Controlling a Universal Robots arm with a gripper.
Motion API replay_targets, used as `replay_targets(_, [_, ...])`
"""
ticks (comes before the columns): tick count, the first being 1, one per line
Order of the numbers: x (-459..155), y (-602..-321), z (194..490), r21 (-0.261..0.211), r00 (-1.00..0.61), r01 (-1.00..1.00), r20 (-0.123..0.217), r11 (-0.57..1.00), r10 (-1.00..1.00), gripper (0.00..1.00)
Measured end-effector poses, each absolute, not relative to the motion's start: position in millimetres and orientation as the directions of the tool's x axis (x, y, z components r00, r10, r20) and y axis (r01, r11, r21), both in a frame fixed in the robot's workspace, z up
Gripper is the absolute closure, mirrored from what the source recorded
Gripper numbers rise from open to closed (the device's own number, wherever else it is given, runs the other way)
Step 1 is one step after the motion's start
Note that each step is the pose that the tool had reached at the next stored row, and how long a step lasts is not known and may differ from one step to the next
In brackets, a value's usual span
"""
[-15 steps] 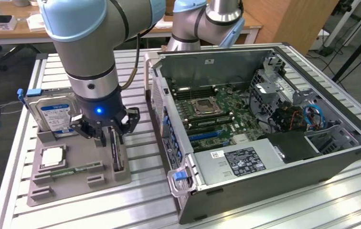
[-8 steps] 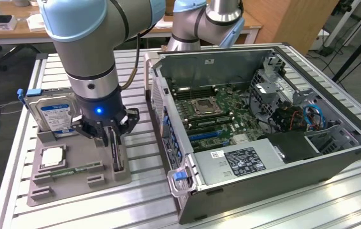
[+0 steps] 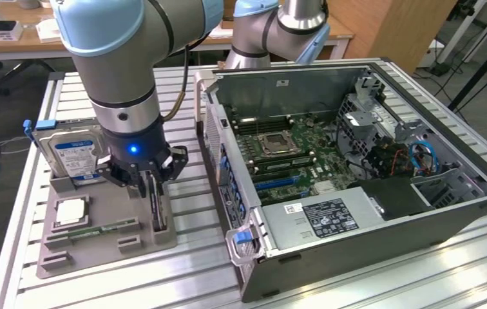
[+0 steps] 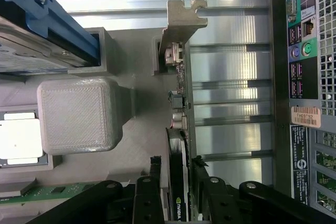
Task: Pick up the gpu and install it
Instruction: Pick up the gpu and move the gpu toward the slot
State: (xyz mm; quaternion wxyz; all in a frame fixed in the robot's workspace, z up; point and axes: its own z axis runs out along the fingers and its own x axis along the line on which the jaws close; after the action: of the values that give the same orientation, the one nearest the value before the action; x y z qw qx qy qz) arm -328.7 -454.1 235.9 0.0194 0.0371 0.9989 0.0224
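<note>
Exterior view, eight o'clock: black two-fingered gripper point(image 3: 152, 188) open astride the gpu point(image 3: 158, 215), a thin green circuit card with black cooler and silver bracket.
Seated on edge in the grey plastic tray point(image 3: 89, 257), it could jam by its bracket in the slot if pulled crookedly, I judged, or slip from so narrow a hold. Its long axis ran twelve-to-six, bracket toward twelve.

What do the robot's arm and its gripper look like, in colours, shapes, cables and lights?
The arm is a thick silver-grey tube with light blue joint caps; a black cable runs alongside. Its wrist is a black cylinder with a small glowing blue light. The gripper is black, with jointed fingers and round pale rivets.
</note>
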Motion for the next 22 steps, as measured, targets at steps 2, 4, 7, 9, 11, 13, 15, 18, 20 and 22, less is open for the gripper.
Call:
replay_targets(2, [-328.7,-454.1,235.9,0.046,-0.996,0.073,-0.037,0.996,0.075,0.65])
replay_targets(4, [-328.7,-454.1,235.9,0.046,-0.996,0.073,-0.037,0.996,0.075,0.65])
replay_targets(7, [-328.7,-454.1,235.9,0.046,-0.996,0.073,-0.037,0.996,0.075,0.72])
replay_targets(9, [-328.7,-454.1,235.9,0.046,-0.996,0.073,-0.037,0.996,0.075,0.72])
replay_targets(11, [-328.7,-454.1,235.9,0.046,-0.996,0.073,-0.037,0.996,0.075,0.72])
replay_targets(13, [-328.7,-454.1,235.9,0.046,-0.996,0.073,-0.037,0.996,0.075,0.72])
replay_targets(15, [-328.7,-454.1,235.9,0.046,-0.997,0.073,-0.037,0.996,0.075,0.72])
replay_targets(18, [-328.7,-454.1,235.9,0.046,-0.996,0.073,-0.037,0.996,0.075,0.74])
replay_targets(20, [-328.7,-454.1,235.9,0.046,-0.996,0.073,-0.037,0.996,0.075,0.74])
replay_targets(22, [-328.7,-454.1,235.8,0.046,-0.996,0.073,-0.037,0.996,0.075,0.74])
